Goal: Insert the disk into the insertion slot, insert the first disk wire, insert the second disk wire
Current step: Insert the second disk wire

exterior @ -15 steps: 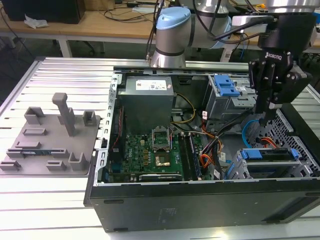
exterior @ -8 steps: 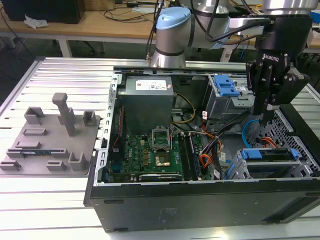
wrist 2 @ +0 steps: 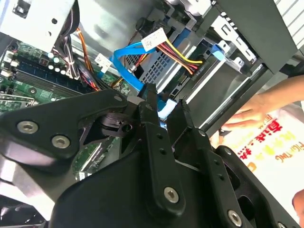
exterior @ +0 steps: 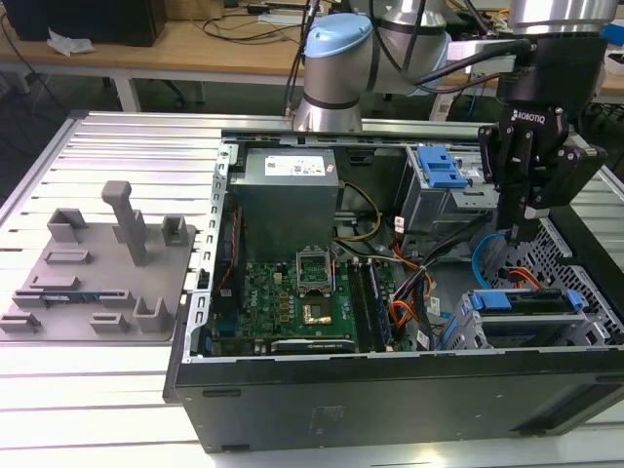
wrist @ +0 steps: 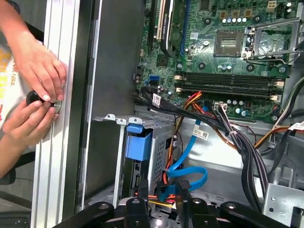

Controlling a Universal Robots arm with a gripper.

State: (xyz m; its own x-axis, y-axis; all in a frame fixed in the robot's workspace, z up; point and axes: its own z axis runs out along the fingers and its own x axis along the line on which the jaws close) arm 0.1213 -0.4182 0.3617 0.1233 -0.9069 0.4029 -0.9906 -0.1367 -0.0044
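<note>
now, the gripper (wrist: 162,190) has its fingers part open around the plug of the second disk wire (wrist: 190,172), by the disk (exterior: 507,302); keep it square to the socket, press straight, no twisting.

Glossy plastic second disk wire (wrist: 190,169)

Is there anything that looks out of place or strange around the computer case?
Yes: a person's hands are on the table rail, right beside the open computer case, while the tool is down inside it near the second disk wire. Hands so near the robot's work look out of place.
</note>
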